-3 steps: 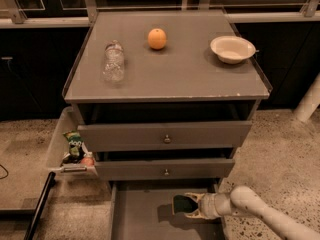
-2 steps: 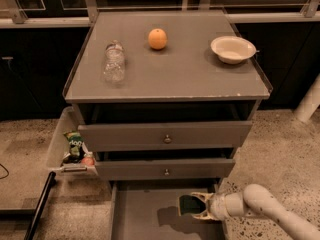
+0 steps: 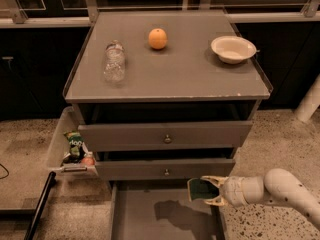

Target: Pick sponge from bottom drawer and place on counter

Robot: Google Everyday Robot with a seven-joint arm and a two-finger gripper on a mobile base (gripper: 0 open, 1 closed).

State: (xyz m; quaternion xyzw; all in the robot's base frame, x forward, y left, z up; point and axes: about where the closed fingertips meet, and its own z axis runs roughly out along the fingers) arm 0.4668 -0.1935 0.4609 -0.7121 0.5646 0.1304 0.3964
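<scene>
The sponge (image 3: 200,189), dark green on its face with a pale edge, hangs above the right side of the open bottom drawer (image 3: 135,214). My gripper (image 3: 209,190) reaches in from the lower right and is shut on the sponge, holding it just in front of the middle drawer's front panel. The sponge's shadow falls on the drawer floor below. The counter (image 3: 180,74) is the grey top of the cabinet, well above the gripper.
On the counter lie a clear plastic bottle (image 3: 114,61), an orange (image 3: 157,38) and a white bowl (image 3: 233,49). A bin (image 3: 60,144) at the cabinet's left holds a green snack packet (image 3: 75,144). Two knobbed drawers stand slightly open. A white post (image 3: 309,101) stands at right.
The gripper has risen with the sponge from the drawer floor to about the level of the middle drawer's front, drifting slightly right.
</scene>
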